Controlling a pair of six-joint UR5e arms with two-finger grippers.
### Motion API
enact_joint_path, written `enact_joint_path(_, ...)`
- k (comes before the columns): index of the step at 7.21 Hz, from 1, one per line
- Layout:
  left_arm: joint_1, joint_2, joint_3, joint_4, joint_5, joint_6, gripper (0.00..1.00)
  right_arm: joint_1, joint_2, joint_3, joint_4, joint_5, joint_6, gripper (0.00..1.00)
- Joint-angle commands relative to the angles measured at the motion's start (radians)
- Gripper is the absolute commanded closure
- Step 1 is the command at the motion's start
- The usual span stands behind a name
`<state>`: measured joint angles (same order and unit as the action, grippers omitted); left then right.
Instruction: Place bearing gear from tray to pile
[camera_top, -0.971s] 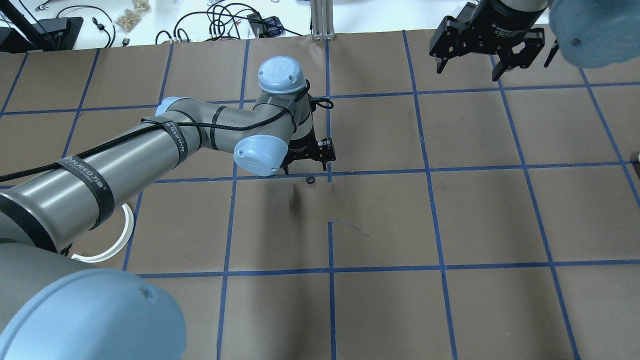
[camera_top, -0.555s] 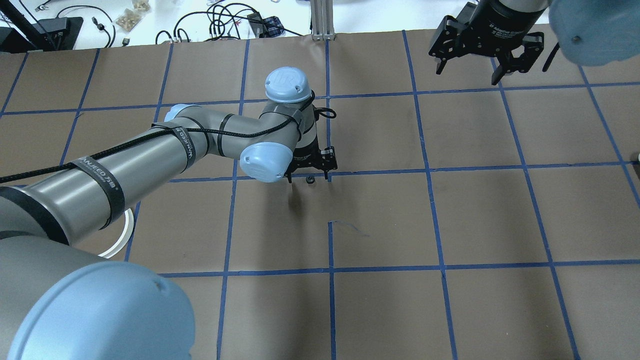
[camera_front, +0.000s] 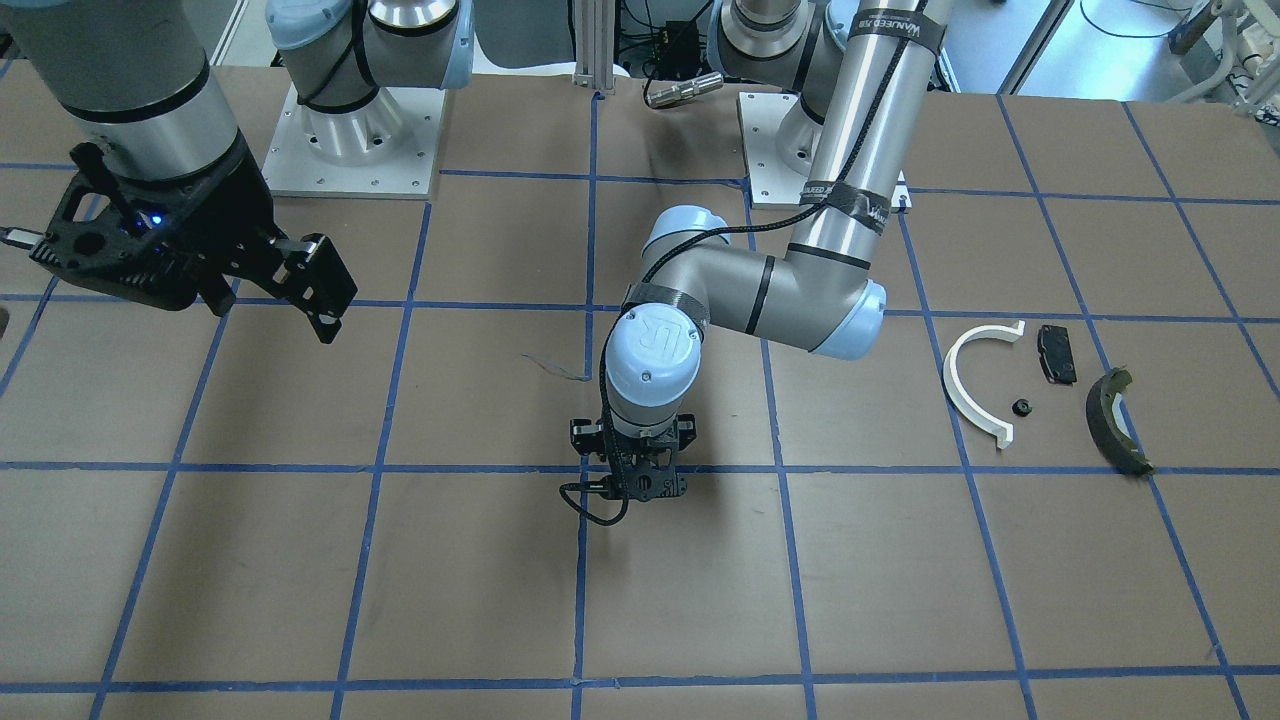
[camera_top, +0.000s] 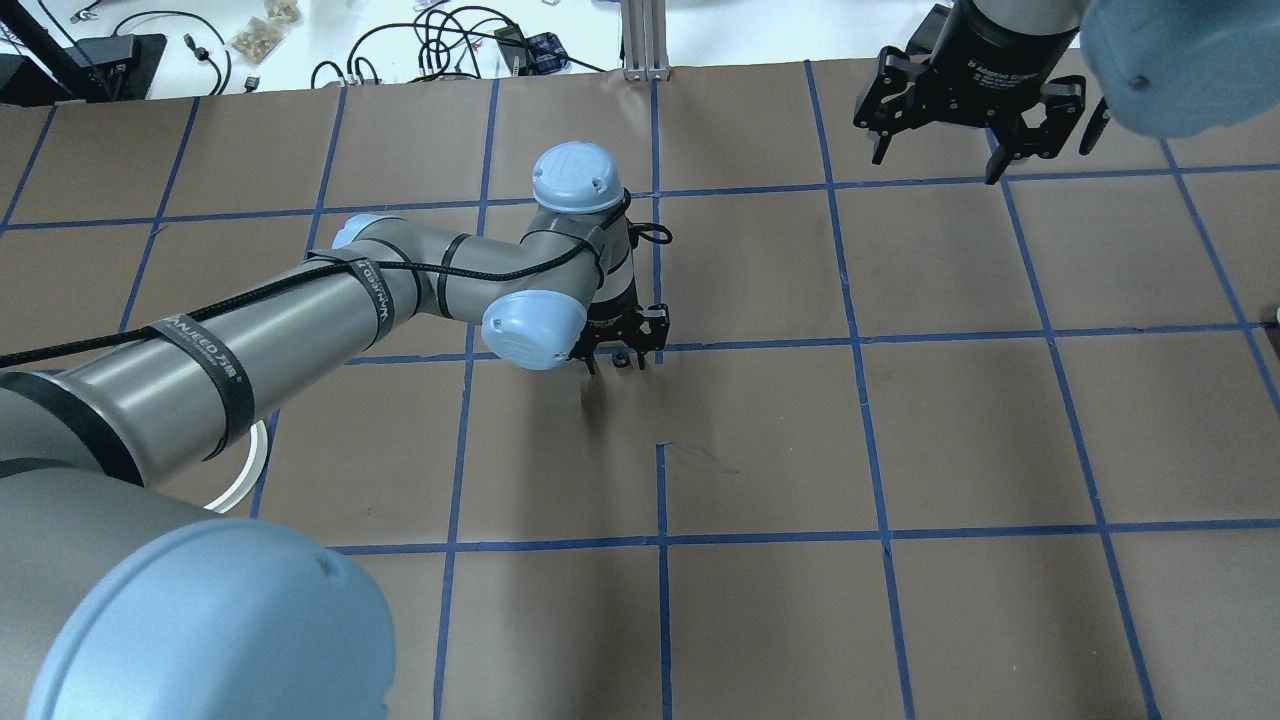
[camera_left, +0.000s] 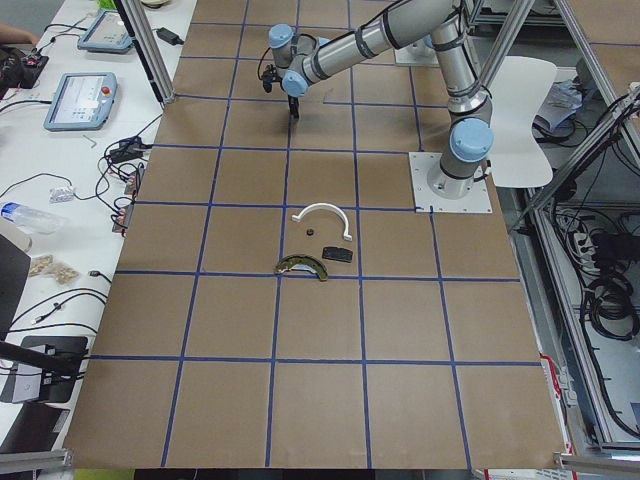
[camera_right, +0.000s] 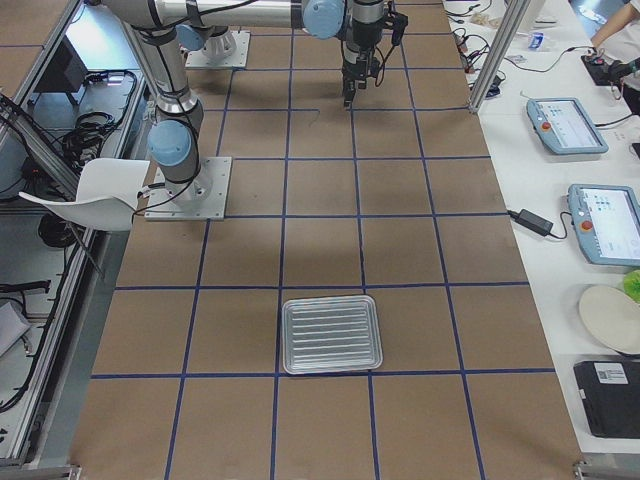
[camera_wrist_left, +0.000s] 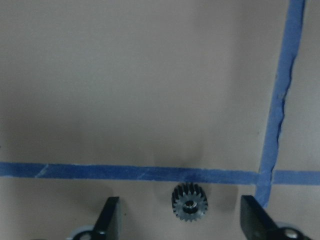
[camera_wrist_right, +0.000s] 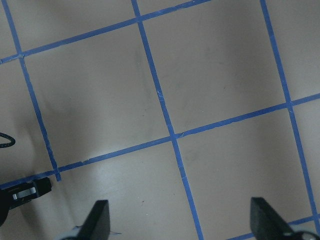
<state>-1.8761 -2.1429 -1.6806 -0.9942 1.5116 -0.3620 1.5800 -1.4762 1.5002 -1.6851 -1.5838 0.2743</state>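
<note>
A small black bearing gear (camera_wrist_left: 189, 204) lies on the brown paper beside a blue tape crossing, also visible in the overhead view (camera_top: 620, 361). My left gripper (camera_wrist_left: 182, 221) is open and low over the table, with one finger on each side of the gear and neither touching it. The pile lies apart: a white half-ring arc (camera_front: 975, 385), a flat black pad (camera_front: 1056, 353), a dark olive curved shoe (camera_front: 1115, 420) and another small black gear (camera_front: 1021, 407). My right gripper (camera_top: 938, 155) is open and empty, high at the far right.
A silver tray (camera_right: 332, 334) stands empty toward the table's right end. In the overhead view my left arm hides most of the white arc (camera_top: 255, 462). Cables and boxes lie beyond the table's far edge (camera_top: 430, 45).
My left gripper has come down and slightly nearer, so its fingers now straddle the gear. My right gripper has shifted a little and stays open.
</note>
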Motion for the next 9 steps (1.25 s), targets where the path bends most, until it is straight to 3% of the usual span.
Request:
enact_joint_path(1, 0.0, -0.006, 0.005, 0.0, 0.001, 0.0, 0.39, 0.009, 0.005, 0.0, -0.007, -0.005, -0.017, 0.0)
enact_joint_path(4, 0.002, -0.006, 0.01, -0.001, -0.001, 0.0, 1.0, 0.006, 0.008, 0.011, -0.013, -0.004, -0.124, 0.0)
enact_joint_path(7, 0.021, 0.023, 0.027, -0.017, 0.007, 0.018, 1.0, 0.006, 0.007, 0.011, -0.018, -0.007, -0.122, 0.0)
enact_joint_path(9, 0.127, 0.056, 0.114, -0.184, 0.009, 0.111, 1.0, 0.003, 0.007, 0.011, -0.018, -0.015, -0.122, 0.0)
